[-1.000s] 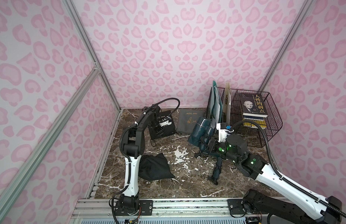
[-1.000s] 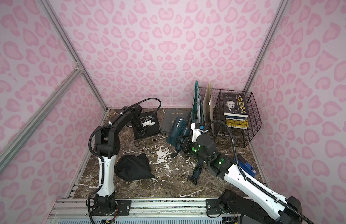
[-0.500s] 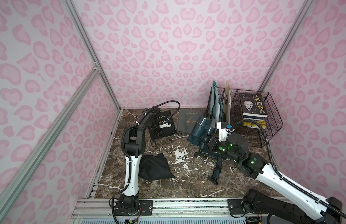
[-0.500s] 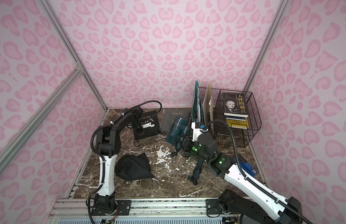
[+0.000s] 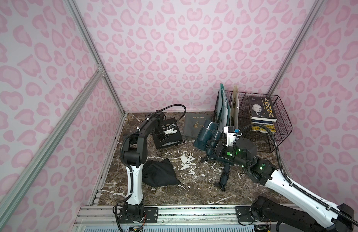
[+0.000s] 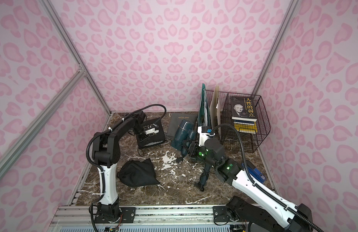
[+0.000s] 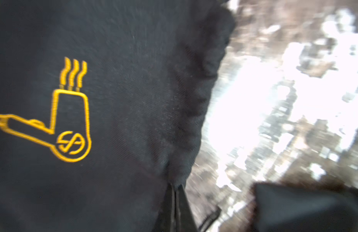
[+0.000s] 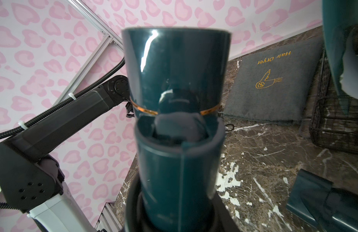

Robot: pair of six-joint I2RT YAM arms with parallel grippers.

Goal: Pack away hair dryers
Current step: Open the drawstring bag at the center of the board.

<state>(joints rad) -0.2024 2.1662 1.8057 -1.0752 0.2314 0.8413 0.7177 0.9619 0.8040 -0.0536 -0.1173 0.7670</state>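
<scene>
Teal hair dryer (image 5: 204, 133) sits in the right gripper (image 5: 215, 149), jaws clamped on its handle. The barrel tilts up, just in front of the flat grey pouch (image 5: 194, 124) at the back of the marble table (image 5: 194, 192). The right wrist view shows a thin gold band round the barrel (image 8: 174, 80). Its bundled black cord (image 5: 224, 176) lies on the table below. The left gripper (image 7: 174, 200) is closed, pinching the puckered edge of the black pouch (image 7: 134, 100) with the gold dryer print, back left. A second black pouch (image 5: 158, 173) lies bulged near the left arm's base. Wire basket (image 5: 282, 128) with books: back right.
</scene>
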